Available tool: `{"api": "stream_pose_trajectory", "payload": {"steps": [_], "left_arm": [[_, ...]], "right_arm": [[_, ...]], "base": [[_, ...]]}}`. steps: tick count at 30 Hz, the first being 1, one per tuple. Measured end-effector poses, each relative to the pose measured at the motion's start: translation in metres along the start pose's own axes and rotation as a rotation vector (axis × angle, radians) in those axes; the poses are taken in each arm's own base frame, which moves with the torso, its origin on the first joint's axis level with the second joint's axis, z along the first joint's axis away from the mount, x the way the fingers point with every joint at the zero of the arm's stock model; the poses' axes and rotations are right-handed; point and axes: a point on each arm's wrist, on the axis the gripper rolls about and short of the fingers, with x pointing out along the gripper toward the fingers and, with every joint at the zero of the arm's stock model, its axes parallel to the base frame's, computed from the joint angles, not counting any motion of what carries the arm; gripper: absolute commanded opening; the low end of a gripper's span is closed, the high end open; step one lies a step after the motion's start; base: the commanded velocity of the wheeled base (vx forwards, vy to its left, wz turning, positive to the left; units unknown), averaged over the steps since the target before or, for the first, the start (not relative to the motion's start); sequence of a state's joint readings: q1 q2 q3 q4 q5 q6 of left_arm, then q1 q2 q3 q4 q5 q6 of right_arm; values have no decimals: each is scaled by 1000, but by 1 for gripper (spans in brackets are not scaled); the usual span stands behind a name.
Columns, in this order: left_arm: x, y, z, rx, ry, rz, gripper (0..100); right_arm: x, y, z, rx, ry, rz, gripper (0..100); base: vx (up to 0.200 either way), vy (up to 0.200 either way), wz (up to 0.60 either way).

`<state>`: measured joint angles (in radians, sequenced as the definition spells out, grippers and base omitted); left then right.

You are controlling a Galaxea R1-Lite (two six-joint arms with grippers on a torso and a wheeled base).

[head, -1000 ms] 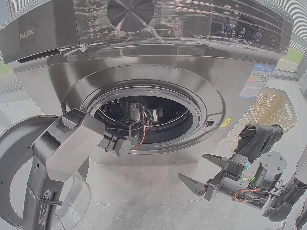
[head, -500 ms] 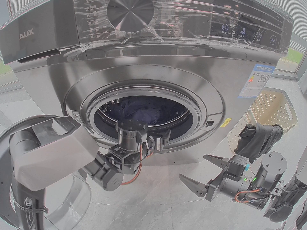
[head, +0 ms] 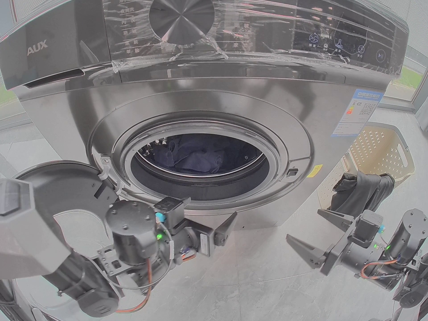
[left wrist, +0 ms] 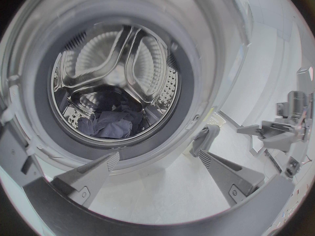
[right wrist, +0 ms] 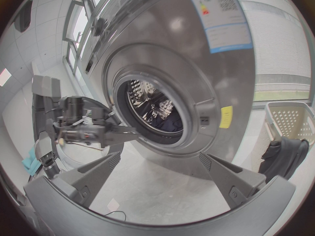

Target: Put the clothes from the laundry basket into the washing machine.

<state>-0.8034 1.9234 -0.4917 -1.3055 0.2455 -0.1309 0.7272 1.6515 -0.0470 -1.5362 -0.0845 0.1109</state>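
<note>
Navy clothes (head: 196, 154) in washing machine (head: 214, 94) drum; black garment (head: 361, 192) over laundry basket (head: 385, 146) rim, right; left hand (left wrist: 159, 155), right hand (head: 307, 227) both apart

Blue clothes (head: 196, 154) lie in the washing machine (head: 200, 94); a black garment (head: 361, 192) drapes the basket (head: 379, 146).

Laundry room: washing machine (head: 200, 90), basket (head: 384, 149), tiled floor (head: 254, 277).

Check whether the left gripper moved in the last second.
Yes. The left gripper pulled back out of the drum and now sits below its opening.
</note>
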Motion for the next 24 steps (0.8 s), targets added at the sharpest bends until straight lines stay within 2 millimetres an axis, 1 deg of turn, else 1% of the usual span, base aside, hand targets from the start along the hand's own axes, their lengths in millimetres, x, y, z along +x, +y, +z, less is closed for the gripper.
{"api": "stream_pose_trajectory", "payload": {"steps": [6,13,20,24], "left_arm": [[-52,6,10,-2,-19,-21,100],[-102,19,17,-8,-65,-21,100],[-143,36,18,-3,-87,16,100],[-157,44,20,-5,-96,46,100]], "right_arm": [[-19,-16,13,-1,-59,-88,100],[-41,-25,13,-9,24,-170,100],[-73,-28,10,-1,105,-267,100],[-90,-29,10,9,108,-298,100]], "base": [[-200,0,0],[-200,0,0],[-200,0,0],[-200,0,0]]}}
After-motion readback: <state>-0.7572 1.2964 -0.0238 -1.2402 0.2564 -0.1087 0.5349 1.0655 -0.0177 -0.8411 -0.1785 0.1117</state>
